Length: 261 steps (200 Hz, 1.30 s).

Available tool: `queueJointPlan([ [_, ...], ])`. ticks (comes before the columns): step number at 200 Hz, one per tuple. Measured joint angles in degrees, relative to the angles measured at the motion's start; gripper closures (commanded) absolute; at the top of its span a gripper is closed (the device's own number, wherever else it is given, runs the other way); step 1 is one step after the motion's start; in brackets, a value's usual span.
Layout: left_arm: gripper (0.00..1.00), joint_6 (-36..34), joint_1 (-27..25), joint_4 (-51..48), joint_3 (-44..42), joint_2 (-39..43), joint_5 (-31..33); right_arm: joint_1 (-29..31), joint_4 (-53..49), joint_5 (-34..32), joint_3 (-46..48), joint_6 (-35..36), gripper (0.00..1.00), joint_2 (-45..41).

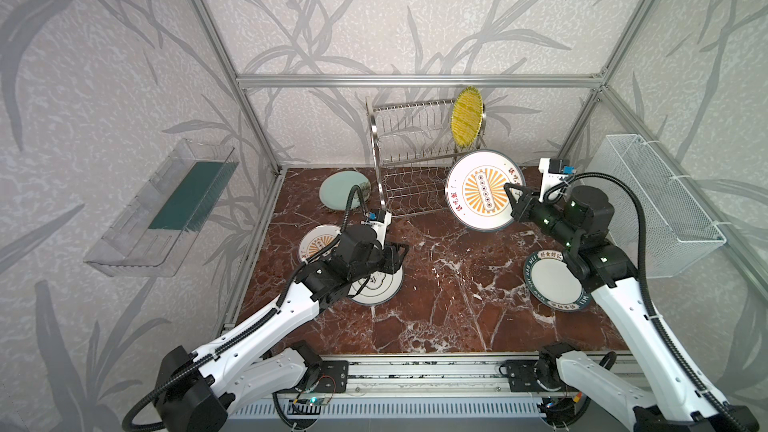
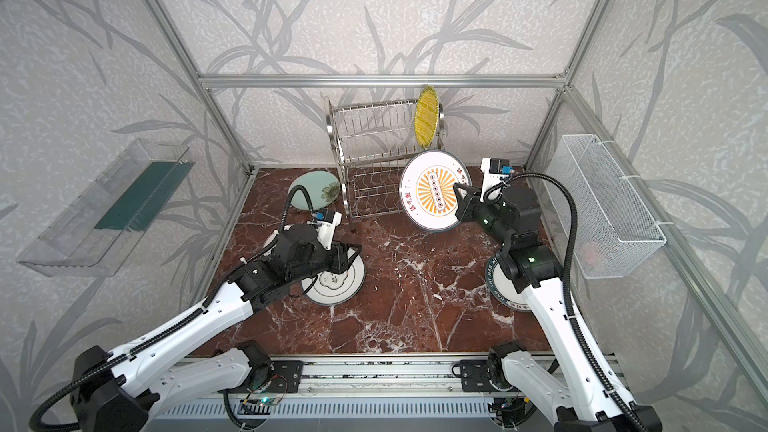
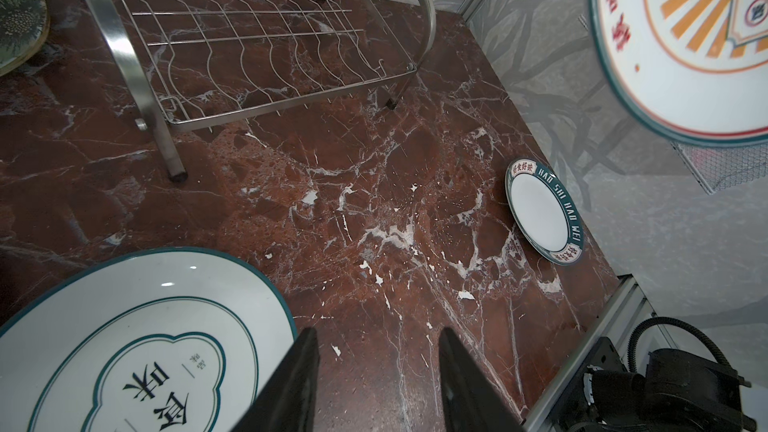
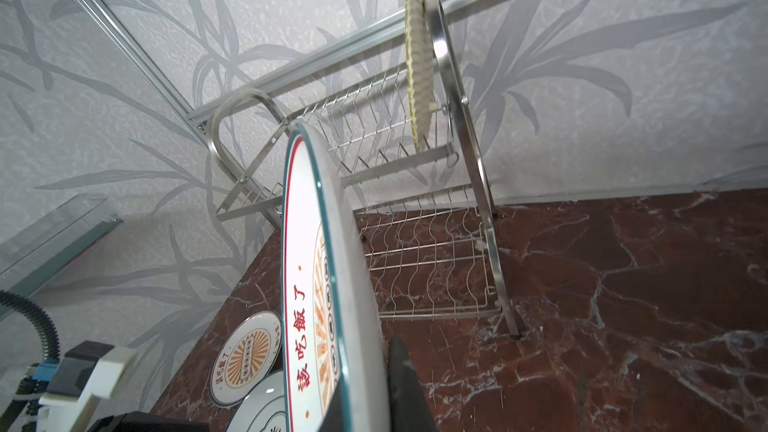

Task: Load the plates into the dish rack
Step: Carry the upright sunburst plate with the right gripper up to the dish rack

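The steel dish rack (image 1: 415,155) (image 2: 382,155) stands at the back, with the yellow ribbed plate (image 1: 466,121) (image 4: 417,72) upright at the right end of its upper tier. My right gripper (image 1: 509,191) (image 4: 365,367) is shut on the rim of a white sunburst plate (image 1: 482,189) (image 4: 324,284), held on edge in the air just right of the rack's lower tier. My left gripper (image 1: 399,249) (image 3: 378,334) is open over bare marble beside the quatrefoil plate (image 1: 376,284) (image 3: 137,347). Flat on the marble lie another sunburst plate (image 1: 318,241), the mint plate (image 1: 340,191) and the teal-lettered plate (image 1: 555,280) (image 3: 542,209).
A clear plastic tray (image 1: 162,209) hangs on the left wall and a white mesh basket (image 1: 656,205) on the right wall. Aluminium frame posts stand at the back corners. My right arm partly covers the teal-lettered plate.
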<state>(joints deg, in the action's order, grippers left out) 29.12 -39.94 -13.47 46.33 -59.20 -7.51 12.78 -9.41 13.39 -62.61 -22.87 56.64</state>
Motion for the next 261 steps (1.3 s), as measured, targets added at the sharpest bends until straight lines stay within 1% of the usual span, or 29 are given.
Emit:
queueJointPlan([
  [39, 0.54, -0.9, 0.0, -3.0, 2.8, 0.3, 0.4, 0.7, 0.2, -2.7, -8.4, 2.0, 1.0, 4.9],
  [65, 0.54, -1.4, 0.0, -4.2, 3.5, 1.5, 1.0, 2.7, 0.0, -6.2, -15.1, 4.3, 1.0, 9.0],
  [92, 0.54, -1.6, 0.0, -5.3, 3.5, 2.3, 1.4, 6.9, -1.4, -12.3, -24.0, 8.1, 1.0, 14.5],
  [99, 0.54, -1.6, 0.0, -5.5, 3.5, 2.4, 1.4, 8.3, -1.6, -15.0, -27.0, 9.6, 1.0, 16.5],
  [132, 0.54, -1.5, 0.0, -5.9, 3.5, 3.2, 1.5, 12.3, -2.0, -22.8, -35.5, 13.3, 1.0, 23.0],
  [174, 0.54, -1.4, 0.0, -5.9, 3.5, 4.7, 1.4, 14.4, -2.5, -31.8, -43.9, 16.6, 1.0, 31.3],
  [217, 0.54, -0.9, 0.0, -6.4, 3.4, 5.7, 1.4, 15.9, -2.5, -37.9, -51.0, 20.2, 1.0, 39.5],
  [245, 0.54, -0.4, 0.0, -6.4, 3.1, 6.5, 1.4, 16.9, -3.2, -41.4, -58.6, 23.0, 1.0, 46.4],
  [261, 0.54, 0.2, 0.0, -6.4, 2.7, 7.0, 1.4, 17.4, -4.6, -43.3, -65.0, 24.5, 1.0, 51.3],
])
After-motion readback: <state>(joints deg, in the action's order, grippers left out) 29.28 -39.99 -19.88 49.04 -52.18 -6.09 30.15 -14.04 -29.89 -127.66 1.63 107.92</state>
